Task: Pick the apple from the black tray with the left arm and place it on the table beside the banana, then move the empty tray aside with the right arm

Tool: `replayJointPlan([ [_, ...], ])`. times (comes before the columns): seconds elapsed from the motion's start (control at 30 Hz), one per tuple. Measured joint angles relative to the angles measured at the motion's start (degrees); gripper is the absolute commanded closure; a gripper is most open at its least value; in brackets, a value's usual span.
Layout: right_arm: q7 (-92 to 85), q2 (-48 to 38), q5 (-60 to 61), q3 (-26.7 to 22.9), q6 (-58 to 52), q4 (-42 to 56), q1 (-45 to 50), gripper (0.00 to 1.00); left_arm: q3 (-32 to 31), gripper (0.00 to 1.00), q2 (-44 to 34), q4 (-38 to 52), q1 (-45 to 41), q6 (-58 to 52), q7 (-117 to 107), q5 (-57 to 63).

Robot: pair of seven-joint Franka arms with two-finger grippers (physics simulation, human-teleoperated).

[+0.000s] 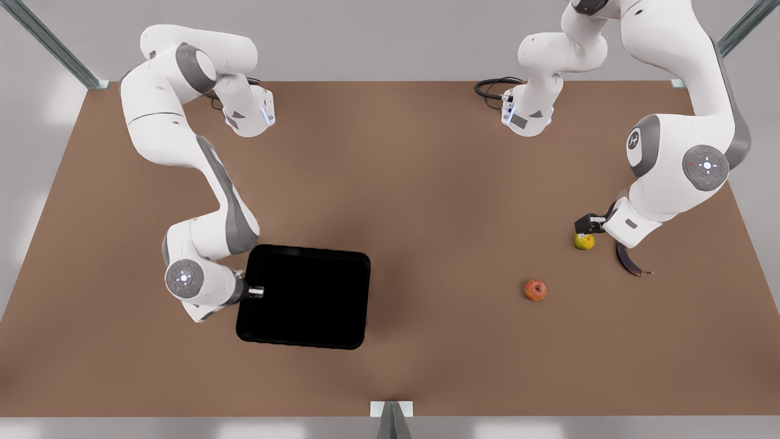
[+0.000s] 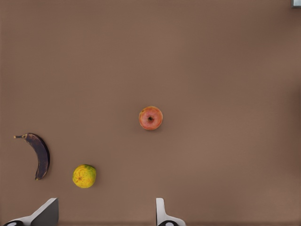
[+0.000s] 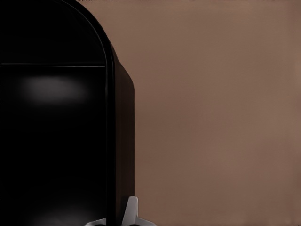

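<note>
The apple (image 1: 535,290) (image 2: 150,117) lies on the brown table (image 1: 426,183), apart from the dark banana (image 1: 631,261) (image 2: 40,154) toward the front view's right. My left gripper (image 1: 586,228) (image 2: 104,216) hangs open above the table, over a yellow-green fruit and clear of the apple, holding nothing. The black tray (image 1: 317,299) (image 3: 51,141) sits empty at the front view's left. My right gripper (image 1: 259,292) (image 3: 115,214) is at the tray's left rim, shut on it, with one light finger (image 3: 131,212) against the outer wall.
A yellow-green round fruit (image 1: 584,242) (image 2: 84,175) rests between the apple and the banana, under the left gripper. A black cable (image 1: 493,88) loops at the table's far edge. A metal bracket (image 1: 391,408) stands at the near edge. Bare brown tabletop separates tray and fruit.
</note>
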Motion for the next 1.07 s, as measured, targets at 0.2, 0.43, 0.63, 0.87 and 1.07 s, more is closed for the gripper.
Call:
replayJointPlan([
  [0.2,-16.4,0.9,6.3,-14.6,-0.3,0.7,-0.6,0.85,0.0,0.00,0.0,-0.1,0.0,0.0,-0.2,0.0],
  [0.43,-32.8,6.2,10.1,-19.9,4.3,0.6,-0.5,0.82,0.0,0.00,0.0,0.0,0.0,0.0,-0.4,0.0],
  [0.63,-40.8,3.2,8.9,-19.8,6.8,0.7,-0.1,0.00,0.0,0.00,0.3,0.5,-0.1,-0.3,-0.5,-0.1],
  [0.87,-41.6,-18.6,9.8,-11.3,-8.3,-2.4,2.3,0.00,0.0,0.00,2.2,3.6,-0.1,-1.2,-0.5,0.0],
  [1.07,-39.2,-19.5,9.5,-10.9,-16.3,-3.2,2.2,0.00,0.0,0.00,2.3,3.7,-0.1,-1.4,-0.4,0.3],
])
